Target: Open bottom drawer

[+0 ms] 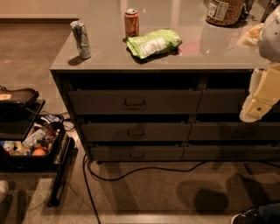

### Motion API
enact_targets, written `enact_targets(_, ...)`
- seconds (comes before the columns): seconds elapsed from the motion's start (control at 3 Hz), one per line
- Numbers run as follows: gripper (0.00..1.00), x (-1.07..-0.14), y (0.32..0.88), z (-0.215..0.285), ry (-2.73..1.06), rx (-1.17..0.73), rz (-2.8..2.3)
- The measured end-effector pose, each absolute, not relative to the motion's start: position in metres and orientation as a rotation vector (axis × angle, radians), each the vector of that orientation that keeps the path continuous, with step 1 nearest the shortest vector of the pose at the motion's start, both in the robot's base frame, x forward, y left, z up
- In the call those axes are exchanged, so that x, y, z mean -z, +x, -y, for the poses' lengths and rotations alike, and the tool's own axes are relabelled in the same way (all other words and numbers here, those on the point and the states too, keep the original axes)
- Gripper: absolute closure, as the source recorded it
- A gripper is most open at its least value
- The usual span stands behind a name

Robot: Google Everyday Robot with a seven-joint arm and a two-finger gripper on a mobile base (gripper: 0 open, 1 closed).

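The bottom drawer [136, 153] is the slim, low, dark grey-brown panel at the foot of the left stack, with a small dark bar handle [136, 155] at its centre. It sits flush with the cabinet front, below two taller drawers [134, 102] [135, 131]. My gripper [248, 114] hangs at the right edge on a cream-coloured arm [264, 91], in front of the right stack, well right of and above the bottom drawer's handle. It touches nothing that I can see.
On the grey countertop [183, 57] stand a silver can [82, 39], a red can [131, 22], a green snack bag [154, 43] and a jar [224, 11]. A similar slim drawer [232, 152] is in the right stack. A black cable [131, 171] crosses the floor; an open bin of items [30, 144] stands left.
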State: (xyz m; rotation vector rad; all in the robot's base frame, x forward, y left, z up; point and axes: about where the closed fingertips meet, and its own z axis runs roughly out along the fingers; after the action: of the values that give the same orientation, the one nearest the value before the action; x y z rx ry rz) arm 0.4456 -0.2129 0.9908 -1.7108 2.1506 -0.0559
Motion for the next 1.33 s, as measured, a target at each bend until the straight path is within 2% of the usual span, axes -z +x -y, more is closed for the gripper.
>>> enact_targets(0.33, 0.00, -0.972, 0.452, 0.221, -1.692, -0.082, -2.071)
enact_targets(0.67, 0.00, -0.974, 0.449, 0.204, -1.689, -0.173, -2.017)
enact_targets(1.33, 0.00, -0.962, 0.451, 0.199, -1.622, -0.183, -2.020)
